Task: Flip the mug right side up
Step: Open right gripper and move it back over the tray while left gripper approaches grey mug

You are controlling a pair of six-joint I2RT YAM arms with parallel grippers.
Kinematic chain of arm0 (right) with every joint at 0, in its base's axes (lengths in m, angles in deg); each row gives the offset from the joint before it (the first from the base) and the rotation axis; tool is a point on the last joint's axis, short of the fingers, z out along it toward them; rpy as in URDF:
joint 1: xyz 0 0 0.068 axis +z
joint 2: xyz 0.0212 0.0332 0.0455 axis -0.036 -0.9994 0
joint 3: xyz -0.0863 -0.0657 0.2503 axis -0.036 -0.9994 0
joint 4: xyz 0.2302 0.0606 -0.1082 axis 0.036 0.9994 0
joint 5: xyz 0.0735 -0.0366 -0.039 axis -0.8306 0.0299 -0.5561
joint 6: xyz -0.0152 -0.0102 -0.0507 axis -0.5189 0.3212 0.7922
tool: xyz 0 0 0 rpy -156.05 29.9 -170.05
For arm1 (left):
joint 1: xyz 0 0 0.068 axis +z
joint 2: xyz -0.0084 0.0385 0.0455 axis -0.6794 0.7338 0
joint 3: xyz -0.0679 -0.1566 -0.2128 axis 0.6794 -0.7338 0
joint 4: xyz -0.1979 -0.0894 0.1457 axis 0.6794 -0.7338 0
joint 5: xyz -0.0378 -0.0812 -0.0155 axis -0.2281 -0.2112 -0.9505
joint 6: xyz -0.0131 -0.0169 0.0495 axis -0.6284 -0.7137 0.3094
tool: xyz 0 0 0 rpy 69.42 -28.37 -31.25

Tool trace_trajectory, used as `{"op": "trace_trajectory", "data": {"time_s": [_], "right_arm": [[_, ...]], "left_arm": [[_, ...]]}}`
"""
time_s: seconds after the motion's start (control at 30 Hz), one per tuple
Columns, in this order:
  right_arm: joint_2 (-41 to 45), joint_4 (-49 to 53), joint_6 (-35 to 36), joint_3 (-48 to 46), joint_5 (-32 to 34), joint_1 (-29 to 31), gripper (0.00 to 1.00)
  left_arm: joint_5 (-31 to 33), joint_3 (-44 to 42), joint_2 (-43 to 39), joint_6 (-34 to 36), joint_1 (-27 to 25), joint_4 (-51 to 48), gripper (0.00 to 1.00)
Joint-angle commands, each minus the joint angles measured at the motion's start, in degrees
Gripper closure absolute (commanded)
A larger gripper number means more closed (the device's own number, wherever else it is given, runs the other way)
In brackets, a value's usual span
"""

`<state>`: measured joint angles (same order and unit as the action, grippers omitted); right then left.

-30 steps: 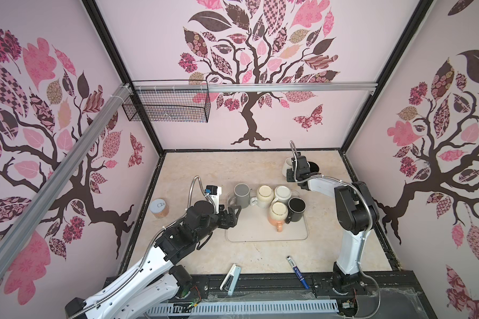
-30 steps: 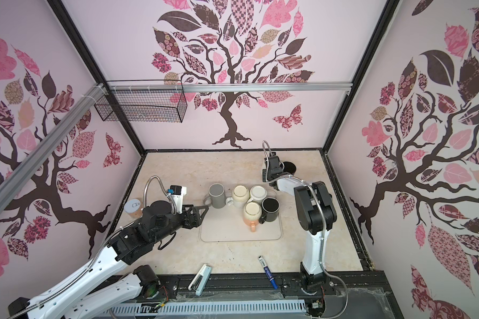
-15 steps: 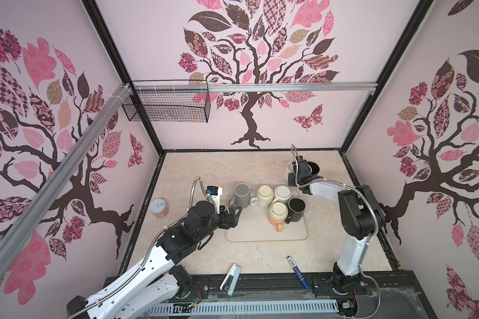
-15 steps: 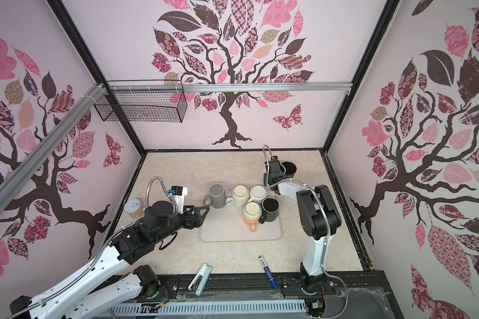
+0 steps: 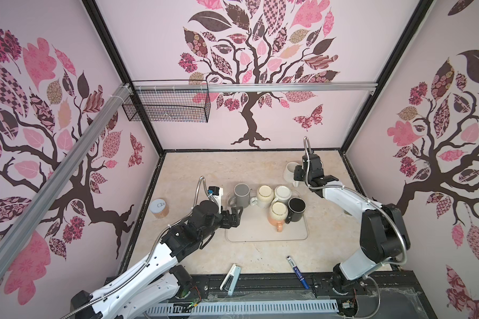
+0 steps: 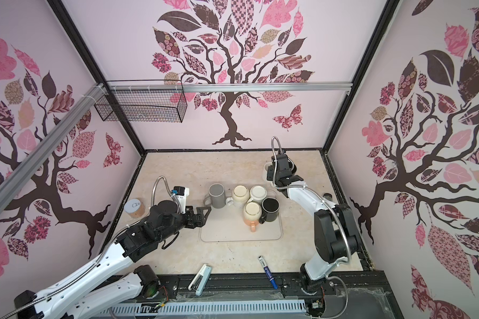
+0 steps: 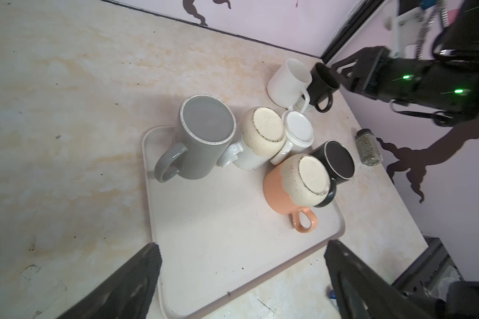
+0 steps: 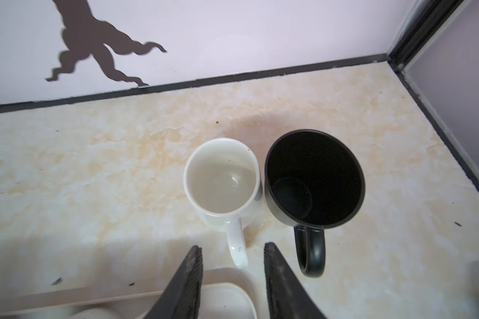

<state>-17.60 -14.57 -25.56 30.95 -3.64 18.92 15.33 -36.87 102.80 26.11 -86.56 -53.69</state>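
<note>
Left gripper: nearest us, our left gripper hovers over the near-left part of the beige rounded plastic tray, fingers spread wide, nothing in them.
Task mug: we judge the tall grey glazed mug is next. It stands bottom-up at the tray's far-left, handle turned toward that gripper.
Risk, crowding: the grey mug touches the speckled cream mug beside it, so a wide approach could shove that one into the small white upturned mug on its other side.
Risk, grip: glazed and round, we reckon. A pinch on the handle may let it swing or slip mid-flip and drop onto the tray.
Risk, neighbours: the peach mug with the cream speckled base and the black upturned mug sit tight together, so one knock could move both.
Right gripper: far right, our right gripper has its fingers parted and clear of the upright white mug handle, not pinching it.
Risk, retreat: dipping on the way out could snag that handle and bump the upright black mug just beside it.
</note>
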Motion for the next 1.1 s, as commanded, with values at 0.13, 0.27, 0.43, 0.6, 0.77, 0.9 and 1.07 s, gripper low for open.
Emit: {"op": "trace_trajectory", "data": {"time_s": [0.13,0.27,0.43,0.6,0.77,0.9,1.07], "right_arm": [[9.37,9.11,-5.25,-0.01,-5.1,9.02,0.51],[15.11,5.79,-6.8,-6.46,-7.04,15.73,0.46],[22.76,4.07,-11.47,-13.8,-13.37,17.7,0.45],[29.96,4.98,-12.19,-16.66,-14.16,17.74,0.45],[32.99,9.31,-10.19,-15.12,-13.71,17.77,0.45],[33.93,11.03,-8.64,-14.69,-13.43,17.7,0.45],[34.02,8.89,-9.15,-16.16,-14.63,17.76,0.45]], "left_arm": [[9.09,-0.83,3.7,-1.82,0.41,1.17,0.04],[7.69,1.82,7.39,-1.2,0.75,-2.24,0.04],[5.57,-1.4,6.35,3.06,2.42,4.75,0.04],[-4.92,-4.59,7.29,3.2,8.68,13.98,0.04],[-8.71,-2.43,12.17,7.64,9.3,16.41,0.04],[-10.37,-2.03,15.41,10.21,9.4,19.94,0.04],[-8.34,-0.01,18.34,12.08,9.64,19.07,0.04]]}}
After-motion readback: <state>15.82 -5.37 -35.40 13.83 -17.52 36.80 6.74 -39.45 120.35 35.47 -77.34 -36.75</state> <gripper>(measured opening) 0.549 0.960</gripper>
